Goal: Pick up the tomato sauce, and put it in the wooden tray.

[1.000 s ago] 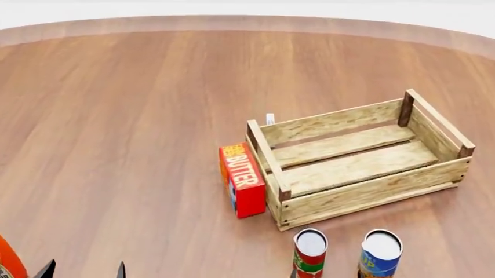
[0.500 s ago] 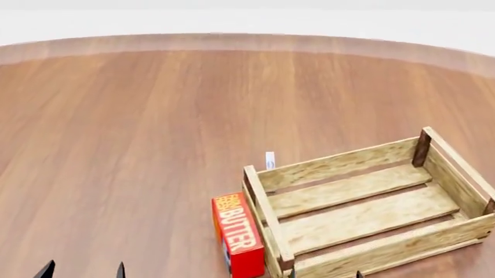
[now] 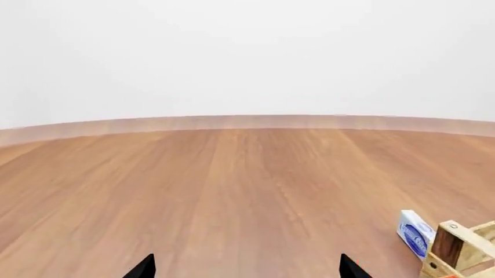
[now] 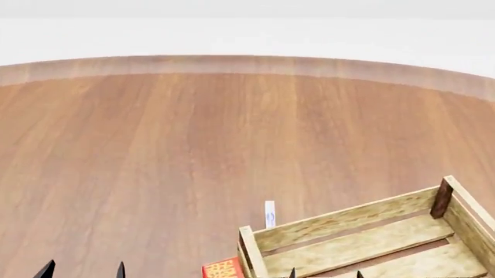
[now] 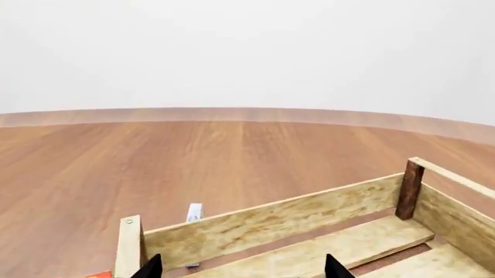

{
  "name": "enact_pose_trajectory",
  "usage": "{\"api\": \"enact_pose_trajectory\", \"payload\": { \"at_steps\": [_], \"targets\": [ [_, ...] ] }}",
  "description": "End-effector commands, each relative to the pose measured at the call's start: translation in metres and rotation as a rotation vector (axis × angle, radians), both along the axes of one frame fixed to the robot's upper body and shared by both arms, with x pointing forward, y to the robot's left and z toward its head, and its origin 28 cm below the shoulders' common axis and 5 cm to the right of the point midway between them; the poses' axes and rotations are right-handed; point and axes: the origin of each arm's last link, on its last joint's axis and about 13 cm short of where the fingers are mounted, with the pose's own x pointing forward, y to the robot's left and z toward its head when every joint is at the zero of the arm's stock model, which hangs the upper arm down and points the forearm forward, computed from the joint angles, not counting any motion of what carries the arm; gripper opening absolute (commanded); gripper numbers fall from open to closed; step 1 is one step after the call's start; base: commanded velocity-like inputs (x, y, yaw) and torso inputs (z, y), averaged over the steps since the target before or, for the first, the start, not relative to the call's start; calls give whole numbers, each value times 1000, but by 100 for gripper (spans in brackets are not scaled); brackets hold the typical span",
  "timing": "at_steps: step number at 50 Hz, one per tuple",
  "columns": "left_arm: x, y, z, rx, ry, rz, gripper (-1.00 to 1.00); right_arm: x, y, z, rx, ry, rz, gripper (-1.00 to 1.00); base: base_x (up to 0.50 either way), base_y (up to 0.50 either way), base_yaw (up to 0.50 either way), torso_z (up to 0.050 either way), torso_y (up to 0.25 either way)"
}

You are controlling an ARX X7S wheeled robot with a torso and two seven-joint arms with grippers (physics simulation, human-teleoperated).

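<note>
The tomato sauce can is out of view in every frame. The wooden tray lies at the lower right of the head view, cut off by the bottom edge, and nothing shows inside it; it also shows in the right wrist view, and one dark corner post in the left wrist view. My left gripper is open and empty over bare table, only its black fingertips showing. My right gripper is open and empty, its fingertips over the tray's near part.
A red butter box peeks in at the bottom edge, left of the tray. A small white-and-blue carton stands just beyond the tray's far side; it also shows in both wrist views. The round wooden table's far edge curves across the top.
The head view has tilted upward: tray and butter box slid toward the bottom edge, and both cans and the orange bottle dropped out of view. The fingertips keep their places in the picture.
</note>
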Motion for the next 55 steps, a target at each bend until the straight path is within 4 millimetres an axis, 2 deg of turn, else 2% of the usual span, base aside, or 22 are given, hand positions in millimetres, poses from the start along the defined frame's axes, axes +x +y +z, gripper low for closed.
{"api": "enact_pose_trajectory", "payload": {
  "at_steps": [1, 24, 31, 32, 33, 49, 53, 55],
  "targets": [
    [0, 0, 0, 1, 0, 0, 100, 0, 1, 0, -4, -1, -4, 100, 418, 0, 0, 0, 0],
    [1, 0, 0, 9, 12, 7, 100, 0, 1, -1, -7, -9, -13, 100, 52, 0, 0, 0, 0],
    [2, 0, -1, 45, 58, 22, 100, -8, 1, 7, -2, -26, -17, 100, 0, 0, 0, 0, 0],
    [2, -1, -1, 53, 59, 28, 100, 0, 1, -5, 1, 27, 34, 100, 0, 0, 0, 0, 0],
    [2, -1, -1, 54, 59, 26, 100, -8, 1, 6, 0, -27, -14, 100, 0, 0, 0, 0, 0],
    [3, -1, -2, 53, 62, 32, 100, -17, 0, 9, -2, -25, -37, 100, 0, 0, 0, 0, 0],
    [4, 0, -3, 50, 64, 36, 100, -28, 0, 10, 7, -12, -58, 100, 0, 0, 0, 0, 0],
    [4, -1, -3, 52, 63, 34, 100, -38, -1, 6, -12, 30, 5, 100, 0, 0, 0, 0, 0]
  ]
}}
